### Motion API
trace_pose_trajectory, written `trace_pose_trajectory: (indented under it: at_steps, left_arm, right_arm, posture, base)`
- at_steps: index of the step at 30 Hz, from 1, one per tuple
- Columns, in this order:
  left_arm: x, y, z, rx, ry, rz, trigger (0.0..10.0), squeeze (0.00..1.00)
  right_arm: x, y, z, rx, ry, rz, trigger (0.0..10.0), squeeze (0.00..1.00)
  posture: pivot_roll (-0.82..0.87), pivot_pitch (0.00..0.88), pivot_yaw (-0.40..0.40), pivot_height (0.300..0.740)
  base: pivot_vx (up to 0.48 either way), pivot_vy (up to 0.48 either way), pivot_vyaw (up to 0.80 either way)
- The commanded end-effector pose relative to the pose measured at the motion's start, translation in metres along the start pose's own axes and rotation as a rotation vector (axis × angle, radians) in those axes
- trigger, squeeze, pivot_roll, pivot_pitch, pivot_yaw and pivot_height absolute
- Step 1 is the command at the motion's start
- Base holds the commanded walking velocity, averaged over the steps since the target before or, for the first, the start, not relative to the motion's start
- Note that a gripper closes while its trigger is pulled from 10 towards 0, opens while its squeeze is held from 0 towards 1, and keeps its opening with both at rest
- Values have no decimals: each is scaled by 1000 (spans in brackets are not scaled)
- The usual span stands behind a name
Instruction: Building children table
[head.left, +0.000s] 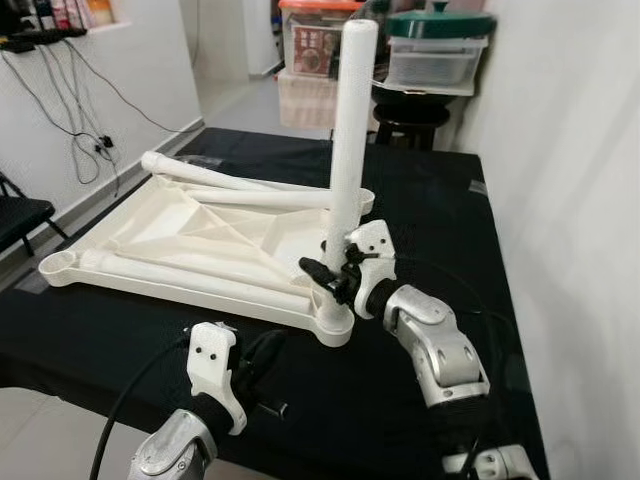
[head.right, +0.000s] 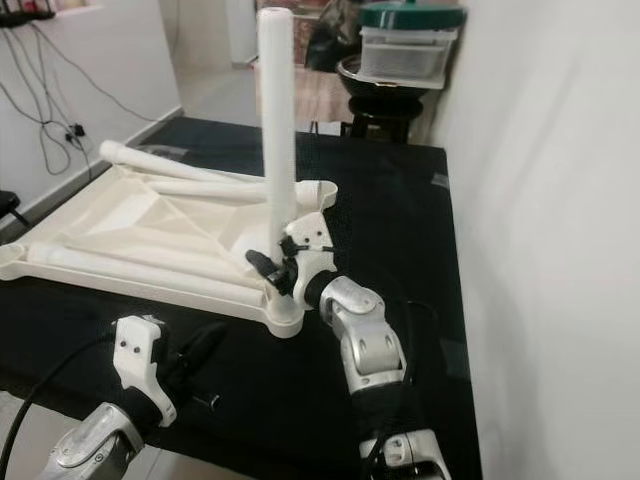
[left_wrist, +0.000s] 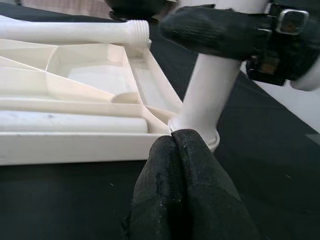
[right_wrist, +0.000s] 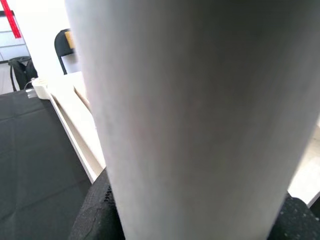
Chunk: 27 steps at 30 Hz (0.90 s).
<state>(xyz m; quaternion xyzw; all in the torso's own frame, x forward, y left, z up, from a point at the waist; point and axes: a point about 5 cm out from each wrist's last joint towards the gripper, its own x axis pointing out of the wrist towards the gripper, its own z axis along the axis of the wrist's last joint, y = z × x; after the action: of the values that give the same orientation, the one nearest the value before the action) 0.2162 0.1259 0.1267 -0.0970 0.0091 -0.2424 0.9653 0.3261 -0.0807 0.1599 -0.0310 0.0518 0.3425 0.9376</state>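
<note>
- The near right corner of the upturned white table top (head.left: 190, 225) is blocked by an upright leg (head.left: 350, 130), which is clasped low down by the right gripper (head.left: 335, 272).
- The tray's inside is crossed by loose legs (head.left: 230, 180) lying flat (ribs run between them too).
- Bare black cloth (head.left: 440, 200) is left free to the right of the tray, bounded by the white wall (head.left: 570, 200).
- The near strip of cloth is taken up by the left gripper (head.left: 262, 362), fingers pressed together, just short of the tray's edge.
</note>
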Motion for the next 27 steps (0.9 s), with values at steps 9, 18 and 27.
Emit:
trace_pose_trajectory:
  at_steps: [9,18,27]
  left_arm:
    - [1,-1,-3,-10,16,-21,10000,0]
    - [2,0,-2,-3,16,-17,10000,0]
    - [2,-1,-1,-3,14,-17,10000,0]
  right_arm:
    - [-4,-3,-7,37,43,451,10000,0]
    - [12,-18,6,72,42,630,2941,0]
    - [12,-38,-2,105,42,550,0,0]
  posture:
    - [26,27,-12,740]
    - [44,25,-9,740]
    - [38,37,-10,740]
  base:
    - [0,0,0]
    - [0,0,0]
    - [0,0,0]
